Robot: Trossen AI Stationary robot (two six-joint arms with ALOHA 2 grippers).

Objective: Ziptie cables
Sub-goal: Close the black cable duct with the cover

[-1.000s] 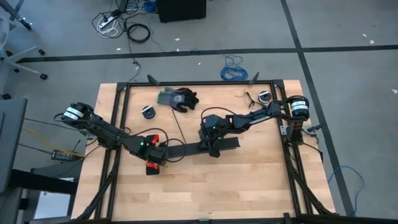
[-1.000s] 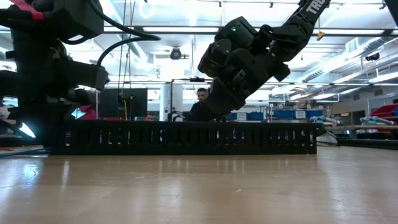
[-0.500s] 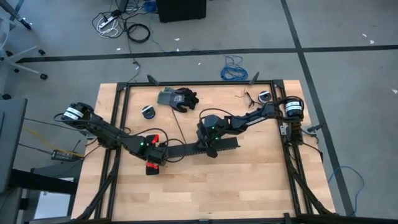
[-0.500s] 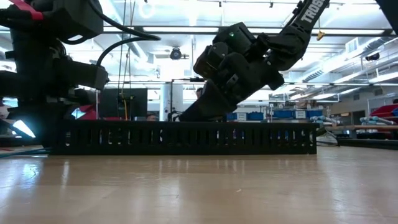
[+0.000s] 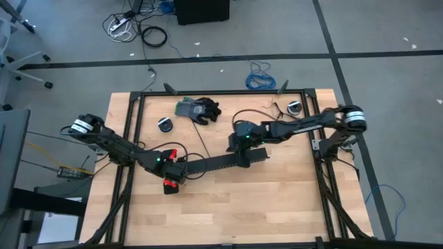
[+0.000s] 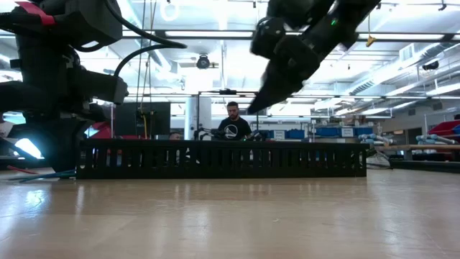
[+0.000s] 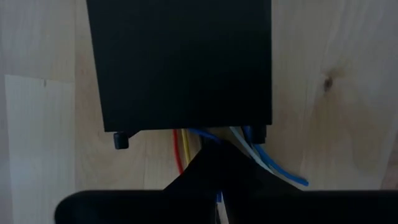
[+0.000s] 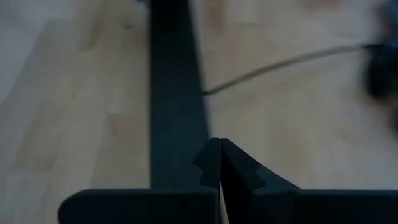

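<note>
A long black slotted channel lies flat across the middle of the table. The cables, thin red, yellow, blue and white wires, come out of its left end and lie on the wood. My left gripper stands at that end, pointing down, shut on the wires. My right gripper hangs shut above the channel's right half, clear of it, with nothing between its fingers. My left gripper comes down from above onto the cables just outside the channel's left end. The wires run in under its shut fingertips, and a strip of blue shows between the fingers. The fingers hide the pinch itself. The loose wire ends rest on the table.
A pair of dark gloves, two small round black things and a thin black cord lie toward the far edge. A person sits beyond the table.
My right gripper, which reached down to the channel's top, has risen clear of it and drawn back toward the table's far right, staying shut. The channel stays on the table.
</note>
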